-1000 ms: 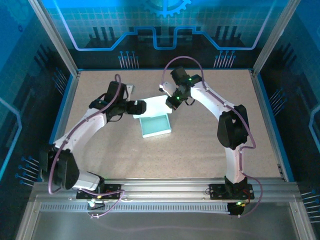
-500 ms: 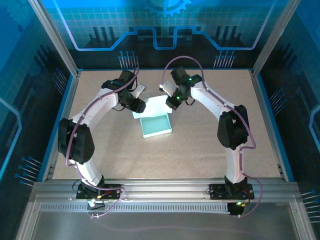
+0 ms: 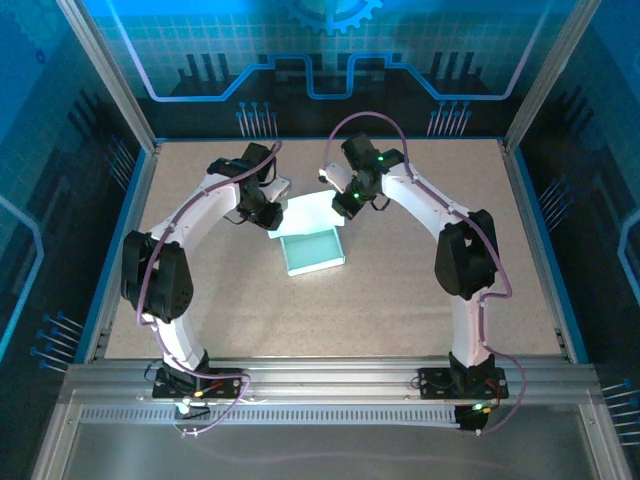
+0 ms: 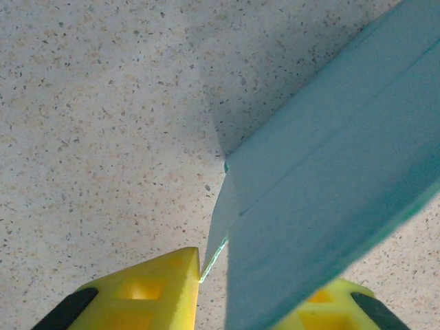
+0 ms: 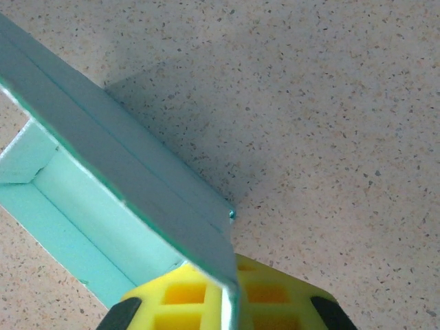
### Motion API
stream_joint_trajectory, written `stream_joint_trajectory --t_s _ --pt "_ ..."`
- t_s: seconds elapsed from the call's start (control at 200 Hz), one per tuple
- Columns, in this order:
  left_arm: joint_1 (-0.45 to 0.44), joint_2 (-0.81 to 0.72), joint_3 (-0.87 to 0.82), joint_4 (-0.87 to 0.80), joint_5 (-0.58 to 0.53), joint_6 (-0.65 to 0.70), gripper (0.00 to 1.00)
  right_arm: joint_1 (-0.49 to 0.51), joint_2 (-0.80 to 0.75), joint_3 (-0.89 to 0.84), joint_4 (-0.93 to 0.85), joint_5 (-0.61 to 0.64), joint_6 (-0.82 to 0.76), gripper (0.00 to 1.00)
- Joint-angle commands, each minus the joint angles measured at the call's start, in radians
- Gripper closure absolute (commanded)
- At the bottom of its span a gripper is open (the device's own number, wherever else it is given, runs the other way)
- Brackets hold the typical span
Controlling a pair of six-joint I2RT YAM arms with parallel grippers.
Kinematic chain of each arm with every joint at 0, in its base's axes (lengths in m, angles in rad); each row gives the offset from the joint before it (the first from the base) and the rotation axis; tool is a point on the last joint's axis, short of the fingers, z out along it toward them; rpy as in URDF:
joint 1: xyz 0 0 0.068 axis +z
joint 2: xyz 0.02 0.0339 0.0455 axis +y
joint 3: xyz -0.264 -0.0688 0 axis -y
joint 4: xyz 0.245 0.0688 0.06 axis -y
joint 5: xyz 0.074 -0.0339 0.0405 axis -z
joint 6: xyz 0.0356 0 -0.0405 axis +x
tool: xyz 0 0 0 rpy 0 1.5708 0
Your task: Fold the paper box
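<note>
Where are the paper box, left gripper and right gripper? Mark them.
paper box [image 3: 312,252], top view, tray floor.
left gripper [image 4: 234,299], left wrist view, between the fingertips.
right gripper [image 5: 225,297], right wrist view, between the fingertips.

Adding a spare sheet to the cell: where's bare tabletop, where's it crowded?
Free: wide strip of table between the paper box and the arm bases; right side, between right arm and table edge. Crowded: centre-far, left arm and right arm both at the box's raised flap.

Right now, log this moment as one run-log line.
task: fold paper box | box: open tray on table, lid flap raised | left hand: straddles flap, grip unclear | right hand: shut on flap
</note>
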Motion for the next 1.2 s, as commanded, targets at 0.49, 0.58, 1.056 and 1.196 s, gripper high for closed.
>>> stream_joint_trajectory --t_s 0.49,0.58,1.056,1.196 --pt "0.008 -0.018 -0.002 0.009 0.009 -0.08 1.0 0.011 -0.065 -0.024 0.027 0.033 0.107 1.0" --pt "0.008 -0.031 -0.019 0.064 0.041 -0.148 1.0 0.024 -0.092 -0.061 0.074 0.068 0.171 1.0" --pt "-0.023 -0.112 -0.163 0.374 0.063 -0.366 1.0 0.128 -0.212 -0.303 0.348 0.301 0.55 1.0" --pt "-0.034 -0.125 -0.19 0.414 0.048 -0.389 1.0 0.152 -0.229 -0.346 0.398 0.359 0.647 1.0"
